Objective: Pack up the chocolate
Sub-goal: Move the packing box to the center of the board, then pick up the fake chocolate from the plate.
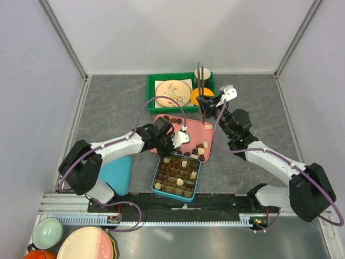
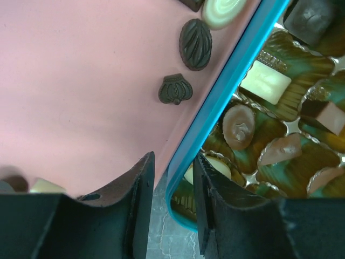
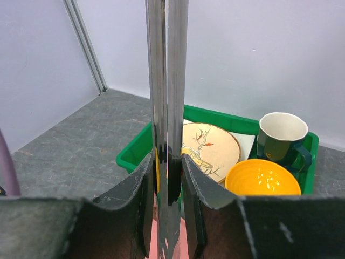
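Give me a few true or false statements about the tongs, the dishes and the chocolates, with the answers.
The right gripper holds metal tongs upright. True.
The mug stands on the pink tray. False: it stands in the green bin.
Chocolates lie on the pink tray. True.
The teal box is empty. False: many of its compartments hold chocolates.

Overhead plus wrist close-ups — chocolate shared
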Motion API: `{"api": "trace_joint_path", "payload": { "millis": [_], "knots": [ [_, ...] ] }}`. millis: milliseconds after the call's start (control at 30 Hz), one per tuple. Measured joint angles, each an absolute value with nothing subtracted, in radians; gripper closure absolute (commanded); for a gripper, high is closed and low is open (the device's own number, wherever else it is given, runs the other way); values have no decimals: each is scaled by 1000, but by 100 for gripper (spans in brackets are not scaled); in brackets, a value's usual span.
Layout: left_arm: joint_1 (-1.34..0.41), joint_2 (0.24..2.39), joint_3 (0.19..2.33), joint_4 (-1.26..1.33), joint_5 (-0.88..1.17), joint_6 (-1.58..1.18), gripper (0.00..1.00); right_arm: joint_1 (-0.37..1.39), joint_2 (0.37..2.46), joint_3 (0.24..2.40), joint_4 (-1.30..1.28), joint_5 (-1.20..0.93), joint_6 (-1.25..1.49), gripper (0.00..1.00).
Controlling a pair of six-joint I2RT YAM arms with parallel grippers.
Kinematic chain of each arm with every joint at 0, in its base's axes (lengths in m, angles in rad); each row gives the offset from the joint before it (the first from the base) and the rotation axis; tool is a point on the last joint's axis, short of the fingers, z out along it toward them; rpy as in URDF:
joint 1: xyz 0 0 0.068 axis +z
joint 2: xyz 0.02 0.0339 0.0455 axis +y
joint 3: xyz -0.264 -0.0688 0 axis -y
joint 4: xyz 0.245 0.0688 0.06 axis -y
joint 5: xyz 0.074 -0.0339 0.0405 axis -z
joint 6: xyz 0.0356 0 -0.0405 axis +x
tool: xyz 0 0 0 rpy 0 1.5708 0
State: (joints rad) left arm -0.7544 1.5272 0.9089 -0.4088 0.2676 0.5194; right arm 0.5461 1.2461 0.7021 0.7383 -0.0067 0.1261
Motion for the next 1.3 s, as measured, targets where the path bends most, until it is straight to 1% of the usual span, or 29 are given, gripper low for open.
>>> {"api": "trace_joint_path", "payload": {
  "millis": [133, 267, 300, 367, 433, 467, 667, 833, 933, 1067, 1200, 1300],
  "knots": [
    [-755, 1539, 909, -395, 240, 477, 60, 546, 1222, 677, 723, -6, 123, 68],
    [-754, 1533, 909, -397, 232, 439, 46, 546, 1207, 651, 709, -7, 123, 68],
    [-754, 1526, 909, -400, 225, 430, 45, 546, 1203, 648, 702, -9, 123, 68],
    [-752, 1501, 911, -426, 209, 416, 16, 546, 1193, 644, 691, -14, 123, 68],
    [-750, 1474, 924, -476, 200, 404, 13, 546, 1182, 644, 680, -27, 123, 68],
    [-748, 1458, 941, -511, 199, 395, 5, 546, 1176, 644, 673, -35, 123, 68],
    [-691, 1349, 1134, -664, 198, 370, 4, 546, 1111, 644, 622, -105, 128, 69],
    [-532, 1310, 1303, -702, 235, 322, 3, 546, 1044, 644, 581, -208, 160, 69],
    [-473, 1330, 1376, -711, 246, 310, 3, 550, 1025, 644, 580, -302, 199, 68],
    [-473, 1405, 1486, -717, 280, 305, 3, 583, 1024, 644, 559, -389, 239, 67],
    [-495, 1505, 1628, -734, 315, 278, 2, 648, 1036, 646, 550, -416, 248, 67],
    [-542, 1532, 1672, -738, 315, 268, 2, 679, 1073, 662, 550, -426, 249, 67]
  ]
}}
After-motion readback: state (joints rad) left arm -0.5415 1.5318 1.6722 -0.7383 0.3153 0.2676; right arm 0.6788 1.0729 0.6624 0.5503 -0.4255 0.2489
